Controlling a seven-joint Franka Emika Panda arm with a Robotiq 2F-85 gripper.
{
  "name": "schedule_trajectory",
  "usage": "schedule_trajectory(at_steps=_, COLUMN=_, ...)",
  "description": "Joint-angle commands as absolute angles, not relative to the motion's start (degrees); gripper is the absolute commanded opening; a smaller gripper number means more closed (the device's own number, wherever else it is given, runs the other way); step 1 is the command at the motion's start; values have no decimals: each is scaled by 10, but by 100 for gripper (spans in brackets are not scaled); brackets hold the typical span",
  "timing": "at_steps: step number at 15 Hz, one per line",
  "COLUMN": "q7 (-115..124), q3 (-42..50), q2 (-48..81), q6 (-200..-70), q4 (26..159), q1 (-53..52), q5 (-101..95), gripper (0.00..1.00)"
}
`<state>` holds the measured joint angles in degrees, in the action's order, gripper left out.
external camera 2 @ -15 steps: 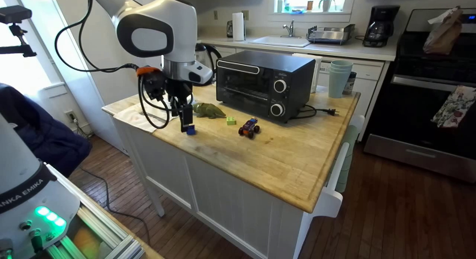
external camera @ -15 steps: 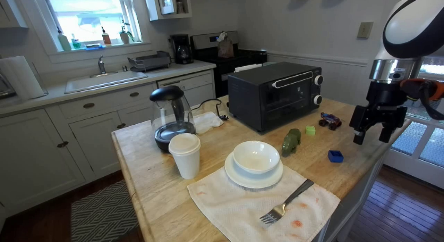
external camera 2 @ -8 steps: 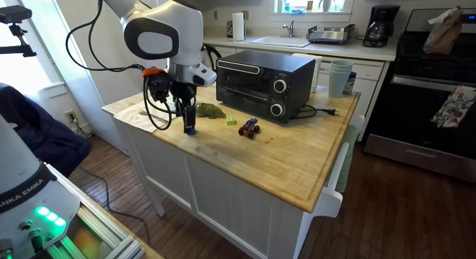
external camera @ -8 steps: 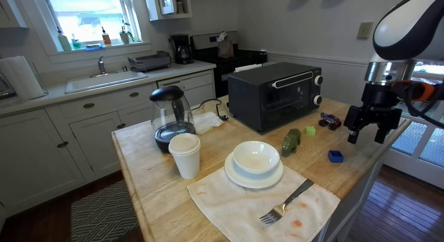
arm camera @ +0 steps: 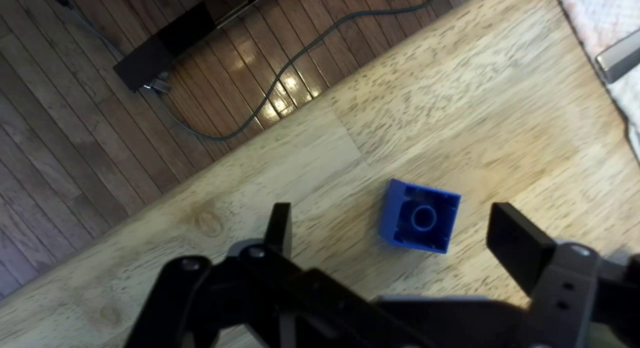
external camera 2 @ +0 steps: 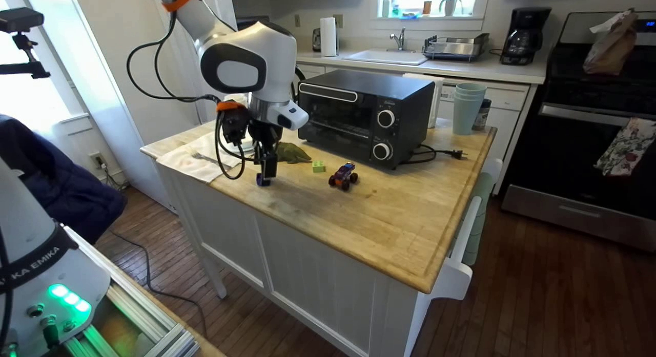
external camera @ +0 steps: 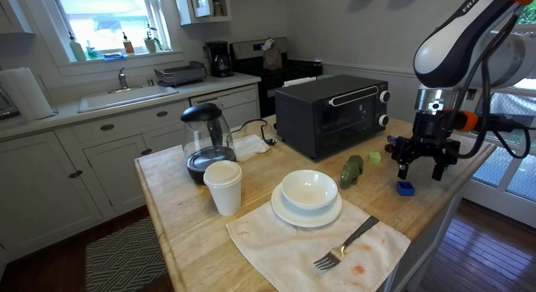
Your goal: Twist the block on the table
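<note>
The small bright blue block point(external camera: 405, 189) sits on the wooden table point(external camera: 201, 241), near the edge. In the wrist view the block point(arm camera: 421, 217) lies hollow side up, with a round tube inside. My gripper point(external camera: 420, 173) is open and empty, pointing down just above and behind the block in that exterior view. In the wrist view the block shows between the two spread fingers point(arm camera: 520, 243), nearer the right one, and touches neither. In an exterior view the gripper point(external camera 2: 269, 173) partly covers the block point(external camera 2: 261, 182).
A green block point(external camera: 374, 157), a green dinosaur toy point(external camera: 351, 171) and a toy truck point(external camera 2: 344, 176) stand close by. A black toaster oven point(external camera: 331, 116) is behind them. A white bowl point(external camera: 309, 189) on a plate and a fork point(external camera: 356, 235) rest on a cloth.
My gripper has moved across the table to just over the blue block, leftward in an exterior view and rightward in an exterior view. It stays open. The block has not moved.
</note>
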<state>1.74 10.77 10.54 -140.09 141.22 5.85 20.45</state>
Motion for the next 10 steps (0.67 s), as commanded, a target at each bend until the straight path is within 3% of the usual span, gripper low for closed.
schedule_trajectory(at_steps=1, q7=51, q3=93, q2=150, q6=-1385, q4=1366, q1=75, q5=208, gripper=100)
schedule_trajectory(at_steps=10, q7=87, q3=95, q2=187, q6=-1332, q4=1313, q1=103, q5=217, gripper=100)
